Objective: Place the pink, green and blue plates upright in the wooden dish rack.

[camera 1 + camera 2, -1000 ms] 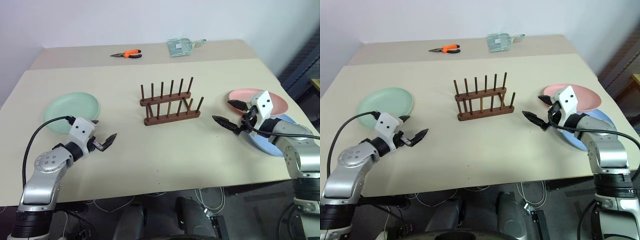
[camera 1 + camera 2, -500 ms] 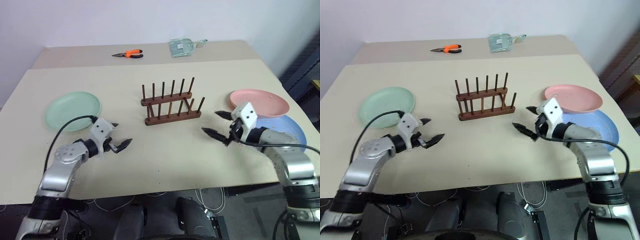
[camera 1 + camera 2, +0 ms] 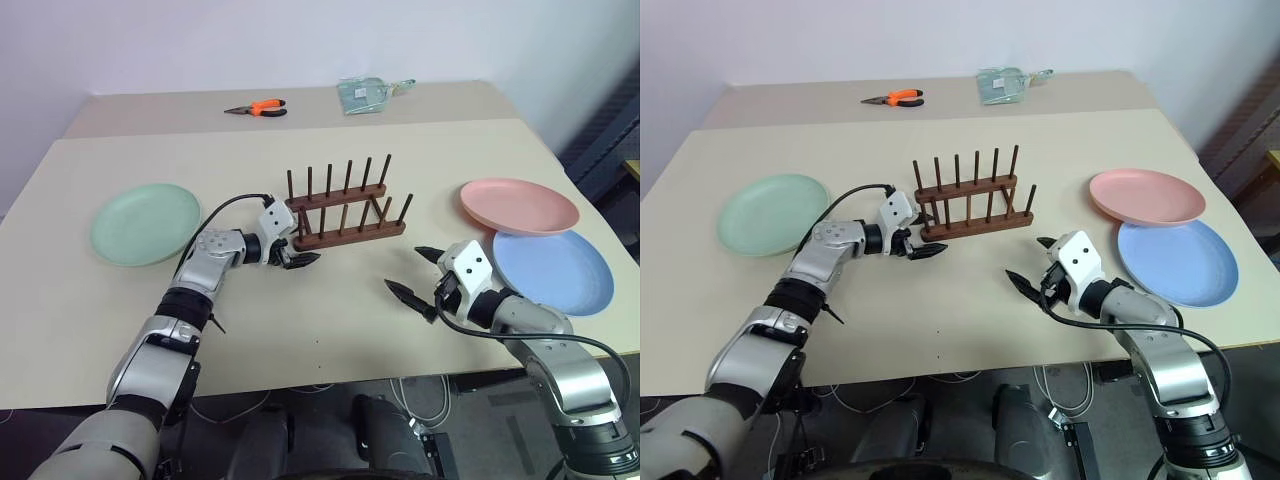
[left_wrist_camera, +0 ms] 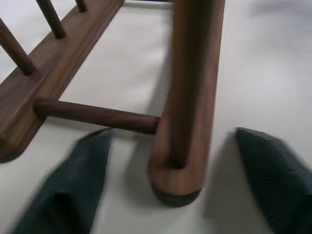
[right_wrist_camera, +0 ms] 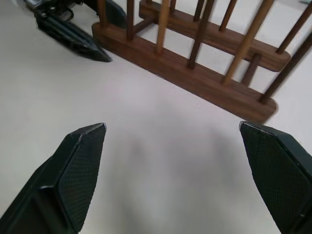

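On the table (image 3: pixel 330 310): three plates, one wooden dish rack (image 3: pixel 345 215).

**Dish rack and plates: position on table**

The wooden dish rack (image 3: pixel 346 210) stands upright at the centre of the table (image 3: pixel 330 320), pegs vertical, slots unoccupied. The green plate (image 3: pixel 146 222) lies flat near the left edge. The pink plate (image 3: pixel 519 205) and blue plate (image 3: pixel 552 272) lie flat near the right edge, rims overlapping.

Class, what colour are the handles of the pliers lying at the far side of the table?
Orange, with dark metal jaws; the pliers show best in the left eye view.
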